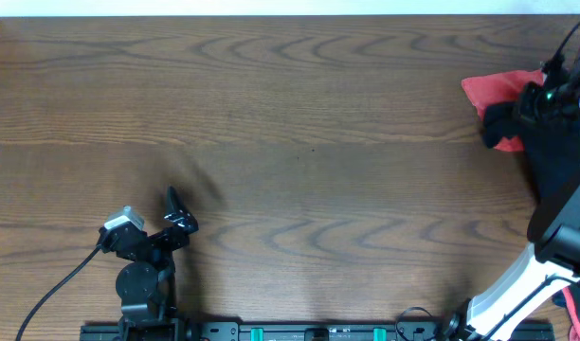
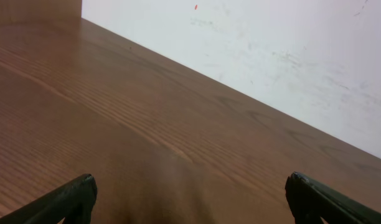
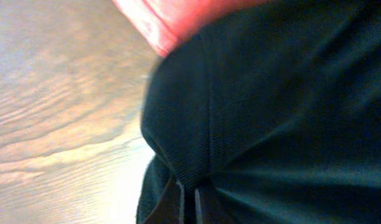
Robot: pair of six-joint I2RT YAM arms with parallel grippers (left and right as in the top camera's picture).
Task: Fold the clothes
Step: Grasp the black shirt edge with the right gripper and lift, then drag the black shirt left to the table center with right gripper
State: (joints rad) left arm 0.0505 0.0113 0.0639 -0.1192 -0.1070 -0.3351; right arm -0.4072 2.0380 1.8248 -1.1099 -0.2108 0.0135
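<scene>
The clothes (image 1: 501, 121) are a plain black garment bunched at the table's far right edge, lying partly over a red garment (image 1: 489, 87). In the right wrist view the black fabric (image 3: 271, 112) fills most of the picture. My right gripper (image 3: 188, 202) is shut on a pinched fold of it, with the cloth pulled into creases that run toward the fingers. My left gripper (image 1: 179, 213) rests near the table's front left, far from the clothes. It stands open (image 2: 192, 193) over bare wood with nothing between its fingers.
The red garment (image 3: 172, 18) shows above the black fabric in the right wrist view. The brown wooden table (image 1: 290, 142) stretches between the two arms. A white wall (image 2: 271, 56) lies beyond the table's far edge. Cables run along the front edge.
</scene>
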